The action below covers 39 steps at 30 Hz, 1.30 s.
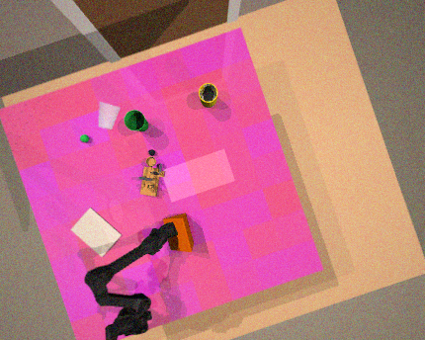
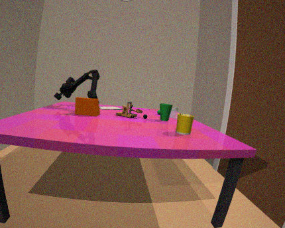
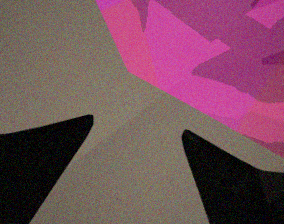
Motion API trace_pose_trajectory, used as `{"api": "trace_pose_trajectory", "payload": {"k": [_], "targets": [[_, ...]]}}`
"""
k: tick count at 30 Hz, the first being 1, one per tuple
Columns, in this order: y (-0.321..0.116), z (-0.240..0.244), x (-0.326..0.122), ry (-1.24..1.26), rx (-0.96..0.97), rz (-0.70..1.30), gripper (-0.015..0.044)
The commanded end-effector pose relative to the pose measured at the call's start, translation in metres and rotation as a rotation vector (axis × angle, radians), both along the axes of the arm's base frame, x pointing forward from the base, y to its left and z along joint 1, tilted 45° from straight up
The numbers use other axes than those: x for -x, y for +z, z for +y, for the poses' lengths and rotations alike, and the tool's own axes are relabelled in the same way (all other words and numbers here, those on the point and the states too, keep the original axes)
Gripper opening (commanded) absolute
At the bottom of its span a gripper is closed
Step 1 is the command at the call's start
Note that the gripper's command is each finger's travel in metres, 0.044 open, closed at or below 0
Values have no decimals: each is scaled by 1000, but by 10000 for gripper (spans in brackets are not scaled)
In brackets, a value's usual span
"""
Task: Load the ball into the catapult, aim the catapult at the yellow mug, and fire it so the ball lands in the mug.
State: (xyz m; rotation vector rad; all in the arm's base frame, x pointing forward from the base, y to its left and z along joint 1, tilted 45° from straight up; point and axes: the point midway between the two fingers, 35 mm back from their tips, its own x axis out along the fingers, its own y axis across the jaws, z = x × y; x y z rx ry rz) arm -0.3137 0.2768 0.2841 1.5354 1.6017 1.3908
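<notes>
Fingers wide apart, nothing held. Black ball (image 1: pixel 151 152) (image 2: pixel 145 116) loose nr catapult (image 1: pixel 149 182) (image 2: pixel 126 114); careless approach w/ arm might bump it, roll it off.

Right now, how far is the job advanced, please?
Nothing looks done: the black ball and green ball lie outside the catapult. In hand, nothing: the gripper is open, away from both. Loading, aiming at the yellow mug and firing all seem left.

A pink table (image 1: pixel 283 237) (image 2: pixel 123 146) (image 3: pixel 193 92) carries a wooden catapult (image 1: pixel 149 185) (image 2: pixel 126 114).
</notes>
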Motion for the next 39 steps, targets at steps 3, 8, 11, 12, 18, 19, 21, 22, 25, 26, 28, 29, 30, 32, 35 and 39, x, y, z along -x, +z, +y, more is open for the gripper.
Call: {"api": "trace_pose_trajectory", "payload": {"k": [3, 8, 11, 12, 18, 19, 21, 22, 25, 26, 28, 29, 30, 32, 35, 39], "targets": [[18, 16, -9, -36, -41, -83, 440], [28, 31, -20, -73, -65, -162, 440], [34, 41, -28, -98, -77, -208, 440], [36, 44, -31, -106, -81, -224, 440], [47, 60, -48, -154, -100, -312, 440], [49, 63, -51, -161, -103, -327, 440], [53, 68, -56, -177, -108, -356, 440], [55, 71, -60, -184, -110, -370, 440], [61, 79, -70, -211, -118, -420, 440], [63, 82, -75, -221, -121, -440, 440], [68, 88, -84, -242, -126, -479, 440], [71, 91, -88, -252, -129, -499, 440], [73, 94, -93, -263, -131, -519, 440], [78, 99, -102, -283, -135, -559, 440], [85, 106, -117, -313, -139, -619, 440], [95, 114, -137, -353, -143, -700, 440]]}}
